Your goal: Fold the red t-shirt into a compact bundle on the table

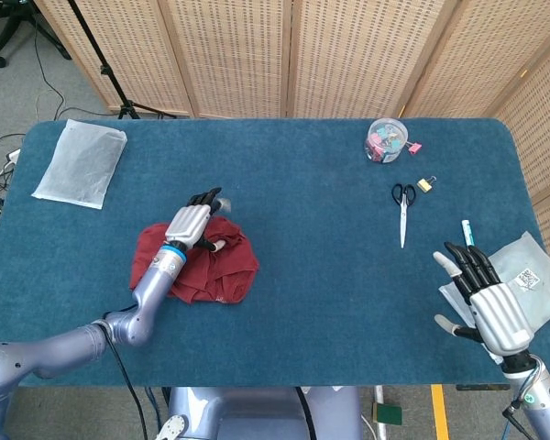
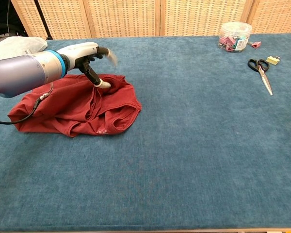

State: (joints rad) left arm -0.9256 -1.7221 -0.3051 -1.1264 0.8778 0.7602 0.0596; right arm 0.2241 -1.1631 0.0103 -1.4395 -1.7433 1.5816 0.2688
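The red t-shirt (image 1: pixel 222 268) (image 2: pixel 77 108) lies crumpled in a loose heap on the left half of the blue table (image 1: pixel 321 275). My left hand (image 1: pixel 192 224) (image 2: pixel 85 54) hovers over the shirt's far right part. Its thumb tip touches the cloth, and the other fingers are lifted off it and blurred with motion. No fold of cloth is between them. My right hand (image 1: pixel 488 306) hangs at the table's front right corner with fingers spread and nothing in it. It appears only in the head view.
A clear jar of clips (image 1: pixel 386 140) (image 2: pixel 235 36) stands at the back right, with scissors (image 1: pixel 402 209) (image 2: pixel 262 72) and a small yellow clip (image 1: pixel 425 184) nearby. A pen (image 1: pixel 467 232) and a plastic bag (image 1: pixel 533 271) lie by my right hand. Another plastic bag (image 1: pixel 81 163) lies at the far left.
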